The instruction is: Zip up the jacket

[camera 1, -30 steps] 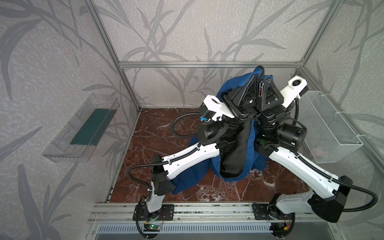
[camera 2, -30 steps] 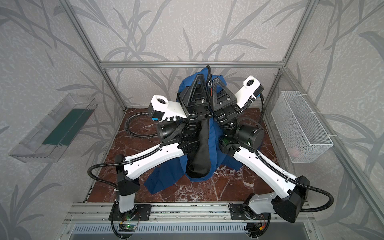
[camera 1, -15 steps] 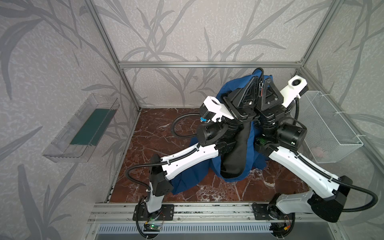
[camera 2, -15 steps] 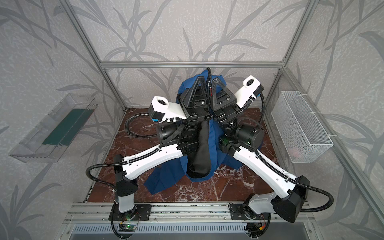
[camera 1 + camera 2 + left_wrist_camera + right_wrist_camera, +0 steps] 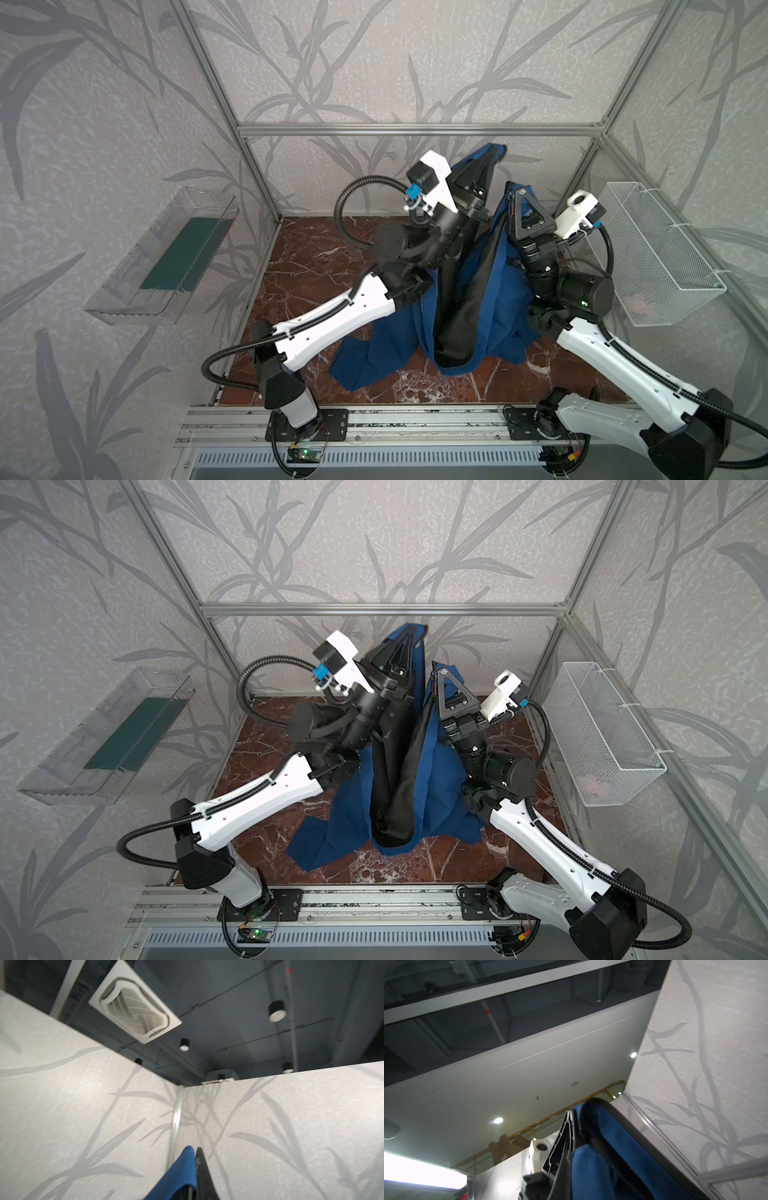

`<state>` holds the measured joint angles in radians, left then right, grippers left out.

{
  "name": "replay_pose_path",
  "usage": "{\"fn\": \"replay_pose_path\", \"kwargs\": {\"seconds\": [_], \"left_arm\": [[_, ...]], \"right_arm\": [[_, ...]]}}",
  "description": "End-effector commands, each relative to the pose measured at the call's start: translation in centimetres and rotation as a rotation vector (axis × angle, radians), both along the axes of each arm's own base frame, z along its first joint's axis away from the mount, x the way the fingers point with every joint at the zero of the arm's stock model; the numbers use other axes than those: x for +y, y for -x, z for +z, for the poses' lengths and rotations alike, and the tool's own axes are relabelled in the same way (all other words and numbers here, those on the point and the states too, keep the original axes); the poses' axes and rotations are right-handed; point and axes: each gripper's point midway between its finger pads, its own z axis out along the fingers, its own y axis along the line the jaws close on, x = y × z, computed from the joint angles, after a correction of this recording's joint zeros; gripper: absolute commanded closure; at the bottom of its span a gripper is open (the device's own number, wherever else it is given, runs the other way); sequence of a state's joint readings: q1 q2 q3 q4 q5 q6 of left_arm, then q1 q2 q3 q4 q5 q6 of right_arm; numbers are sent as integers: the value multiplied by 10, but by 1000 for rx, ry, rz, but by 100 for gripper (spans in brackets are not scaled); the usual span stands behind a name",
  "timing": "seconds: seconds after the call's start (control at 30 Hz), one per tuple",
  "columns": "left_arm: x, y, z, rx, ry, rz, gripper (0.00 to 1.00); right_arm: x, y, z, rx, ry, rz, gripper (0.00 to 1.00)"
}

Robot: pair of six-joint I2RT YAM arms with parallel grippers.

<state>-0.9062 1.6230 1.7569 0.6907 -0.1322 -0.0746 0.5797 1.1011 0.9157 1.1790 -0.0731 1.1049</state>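
Two upper edges of the jacket (image 5: 498, 299) hang lifted mid-cell, its hem pooled on the marble floor (image 5: 307, 257). Each edge is clenched, the left gripper (image 5: 496, 151) higher than the right gripper (image 5: 517, 192) (black lining gapes between). Best levelled and kept taut so the zipper sides can meet.

jacket (image 5: 500, 291) centre, basket (image 5: 681, 291) right, tray (image 5: 124, 307) left

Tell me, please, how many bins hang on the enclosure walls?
2: a clear bin on the left wall and a wire basket on the right wall. None looks hidden, though the arms and jacket cover part of the back wall.
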Motion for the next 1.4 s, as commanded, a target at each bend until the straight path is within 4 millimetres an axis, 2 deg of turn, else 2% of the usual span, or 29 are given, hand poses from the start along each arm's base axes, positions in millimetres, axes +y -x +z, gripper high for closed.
{"fn": "replay_pose_path", "kwargs": {"seconds": [0.0, 0.07, 0.13, 0.2, 0.23, 0.33, 0.4, 0.43, 0.5, 0.53, 0.57, 0.63, 0.67, 0.77, 0.8, 0.83, 0.9, 0.97, 1.0, 1.1, 1.27, 1.37], "left_arm": [[61, -90, -58, 398, -117, 207, 100], [102, -134, -84, 553, -148, 287, 100], [131, -170, -105, 659, -159, 279, 100], [145, -192, -104, 659, -155, 213, 100], [151, -195, -93, 625, -148, 208, 100], [153, -178, -37, 415, -192, 202, 100], [156, -152, 6, 265, -181, 196, 100], [157, -141, 19, 213, -173, 189, 100], [158, -119, 41, 136, -154, 160, 100], [160, -114, 43, 141, -146, 151, 100], [159, -112, 36, 169, -146, 135, 100], [152, -110, 6, 236, -167, 84, 100], [149, -107, -17, 285, -160, 59, 100], [144, -104, -108, 447, -146, 61, 100], [138, -103, -148, 529, -164, 55, 100], [134, -100, -177, 593, -174, 45, 100], [120, -88, -239, 715, -194, 3, 100], [110, -70, -281, 796, -192, -46, 100], [106, -61, -300, 838, -196, -64, 100], [98, -36, -336, 925, -219, -126, 100], [101, -14, -369, 1048, -250, -176, 100], [101, -3, -388, 1106, -253, -209, 95]], "right_arm": [[-9, -54, -48, 227, 32, -84, 100], [-10, -79, -64, 321, 55, -92, 100], [-3, -98, -59, 337, 96, -66, 100], [7, -111, -38, 309, 143, -32, 100], [13, -115, -25, 279, 163, -13, 100], [30, -104, 34, 109, 210, 46, 100], [35, -84, 70, 4, 253, 67, 100], [36, -73, 81, -27, 280, 63, 100], [35, -55, 84, -19, 336, 45, 100], [31, -49, 78, 5, 348, 42, 100], [26, -44, 65, 48, 353, 36, 100], [19, -39, 24, 163, 369, 16, 100], [16, -39, -8, 255, 383, 4, 100], [7, -38, -105, 486, 412, 3, 100], [5, -39, -139, 565, 409, 9, 100], [2, -39, -170, 631, 405, 16, 100], [3, -34, -224, 728, 414, 33, 100], [3, -29, -262, 790, 424, 32, 100], [2, -26, -276, 815, 425, 34, 100], [3, -20, -294, 842, 444, 36, 100], [3, -15, -309, 870, 470, 46, 100], [2, -13, -315, 877, 463, 47, 100]]}}
